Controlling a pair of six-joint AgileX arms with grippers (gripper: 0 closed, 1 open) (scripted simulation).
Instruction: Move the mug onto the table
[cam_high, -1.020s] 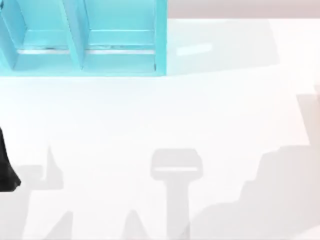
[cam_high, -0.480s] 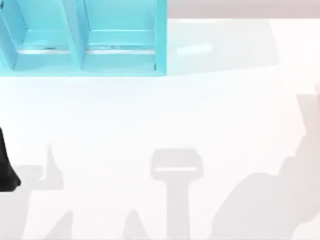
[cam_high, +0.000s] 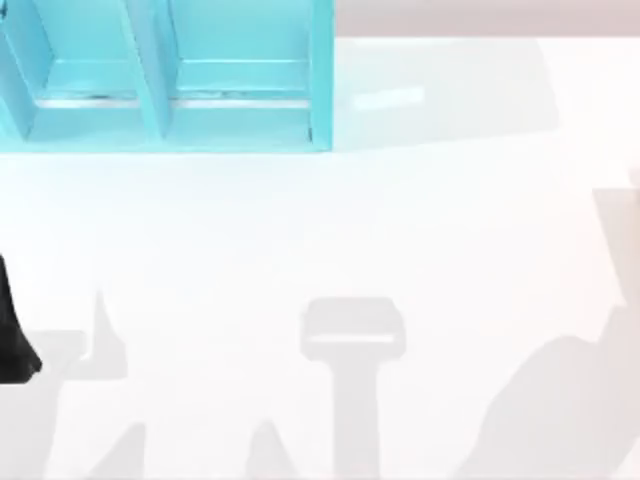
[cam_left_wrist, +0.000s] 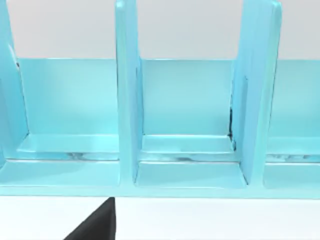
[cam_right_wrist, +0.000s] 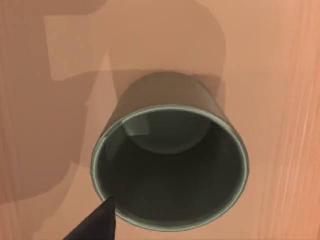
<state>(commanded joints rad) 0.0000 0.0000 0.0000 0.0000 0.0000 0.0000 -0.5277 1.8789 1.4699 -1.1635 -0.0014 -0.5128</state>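
Olive-green mug (cam_right_wrist: 170, 155) is standing upright beneath the right gripper, whose finger state cannot be told; likely rigid, light, smooth-walled; gripping across the rim is advisable.

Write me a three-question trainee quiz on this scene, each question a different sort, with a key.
1. True or false: the mug lies tipped on its side.
2. In the right wrist view, the mug rests on: A) glossy white, B) orange-brown wood, C) turquoise.
3. Fill in: the turquoise shelf unit stands toward the top view's ____ side of the table.

Key: 1 false, it stands upright with its mouth open to the camera; 2 B; 3 left.
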